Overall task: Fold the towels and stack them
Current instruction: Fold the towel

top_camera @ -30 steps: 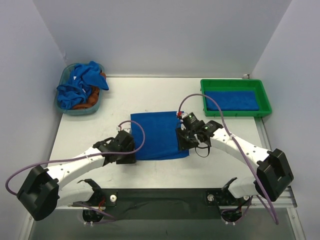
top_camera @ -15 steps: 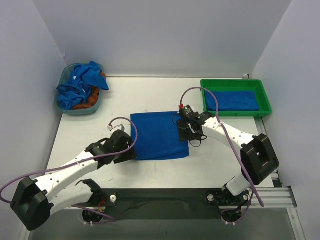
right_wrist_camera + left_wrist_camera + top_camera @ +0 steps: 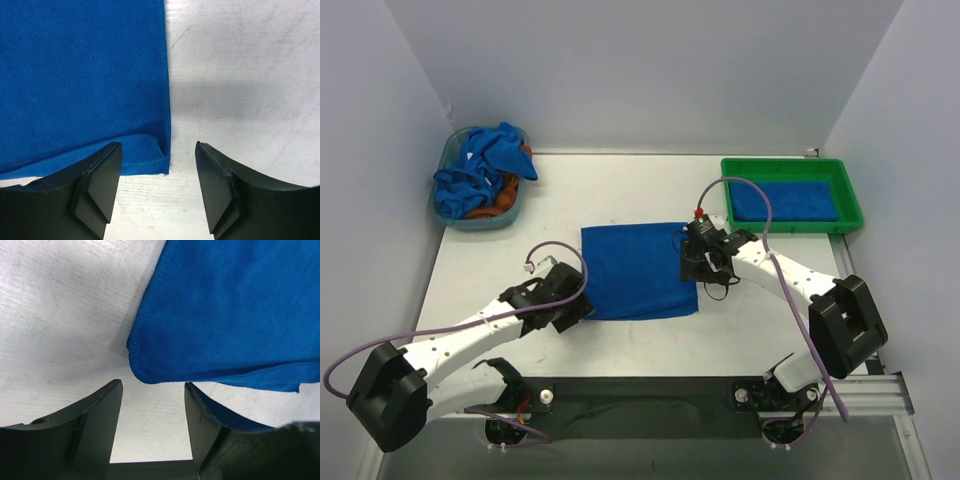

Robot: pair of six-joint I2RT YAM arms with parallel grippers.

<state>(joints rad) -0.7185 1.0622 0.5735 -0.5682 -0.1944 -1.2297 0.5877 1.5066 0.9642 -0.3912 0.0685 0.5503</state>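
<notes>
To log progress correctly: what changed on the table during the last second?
The right claw, open now, shifted slightly farther away along the flat towel's right edge as its elbow swung inward. The left claw, open, barely moved. Towel, basket and tray stayed.

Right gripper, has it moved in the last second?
Yes. The right gripper has shifted slightly right and away from the arm bases, toward the green tray.

White table [image 3: 620, 190]: 1 folded blue towel [image 3: 635, 270] centred, green tray [image 3: 790, 227], teal basket [image 3: 480, 223].
</notes>
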